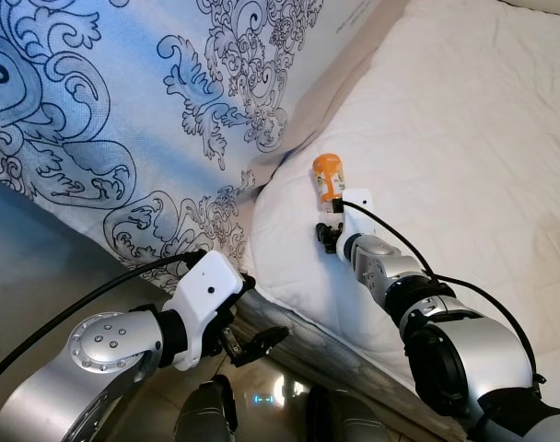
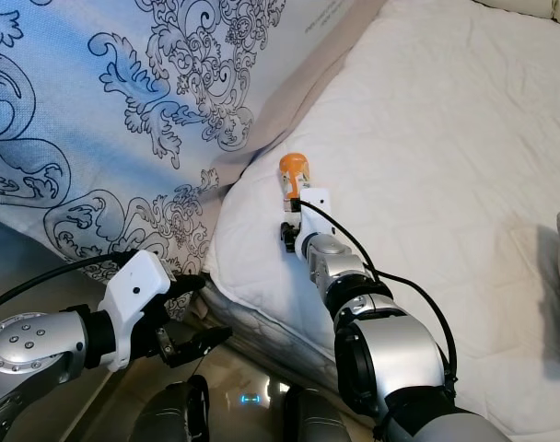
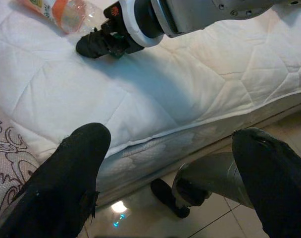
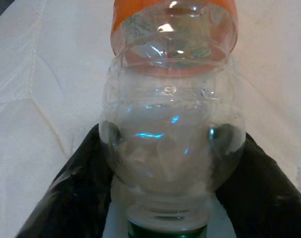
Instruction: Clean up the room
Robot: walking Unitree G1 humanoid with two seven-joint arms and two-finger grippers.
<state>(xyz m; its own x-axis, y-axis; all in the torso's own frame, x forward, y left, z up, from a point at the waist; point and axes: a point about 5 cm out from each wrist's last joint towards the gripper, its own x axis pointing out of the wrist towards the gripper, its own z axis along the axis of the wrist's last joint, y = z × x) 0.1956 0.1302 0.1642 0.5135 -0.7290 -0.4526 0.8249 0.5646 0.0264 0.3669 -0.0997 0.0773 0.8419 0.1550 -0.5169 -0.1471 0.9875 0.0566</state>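
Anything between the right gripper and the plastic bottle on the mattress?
Nothing visible. The right gripper has the bottle between its fingers, neck end inward, as it lies on the white mattress. Whether the fingers are clamped tight is unclear.
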